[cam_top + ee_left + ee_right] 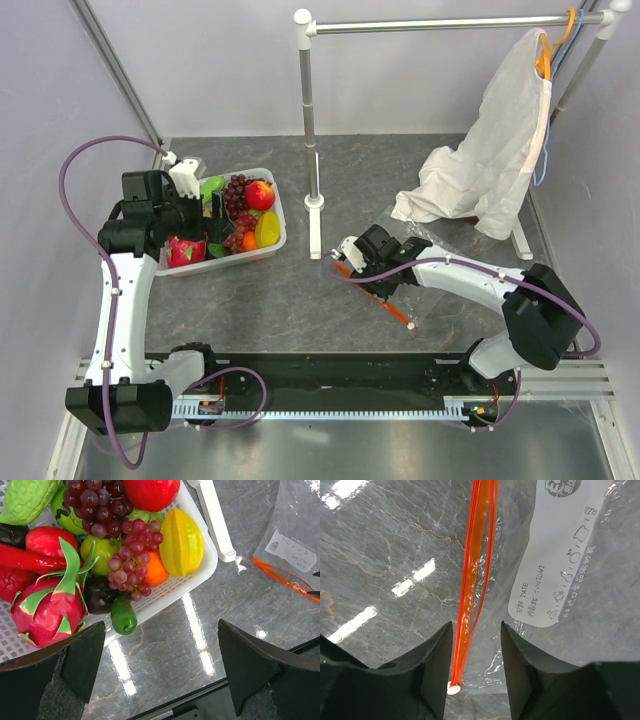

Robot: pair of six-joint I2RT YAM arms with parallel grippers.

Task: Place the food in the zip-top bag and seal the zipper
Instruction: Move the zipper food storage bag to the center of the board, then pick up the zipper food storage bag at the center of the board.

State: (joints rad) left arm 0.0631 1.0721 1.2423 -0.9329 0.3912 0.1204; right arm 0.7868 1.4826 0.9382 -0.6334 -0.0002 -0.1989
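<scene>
**Nothing bagged yet: food in the basket, bag flat and unfilled**

All the food (pixel 125 555) sits in the white basket (pixel 200 582) toward the far left corner of the surface, so by my reading loading and sealing are both still to do. My left end effector (pixel 161 650) hovers released over the basket's near rim, holding nothing. My right end effector (pixel 476 630) is spread too, its fingers standing either side of the zipper (pixel 472 570) without pinching it. The zip-top bag (pixel 590 645) lies flat right of the surface's middle. Its zipper runs on a diagonal from the middle toward the near edge on the right. The mouth faces the near left corner and the body stretches toward the far right corner. The two orange tracks part slightly, so the mouth looks partly unzipped.
</scene>
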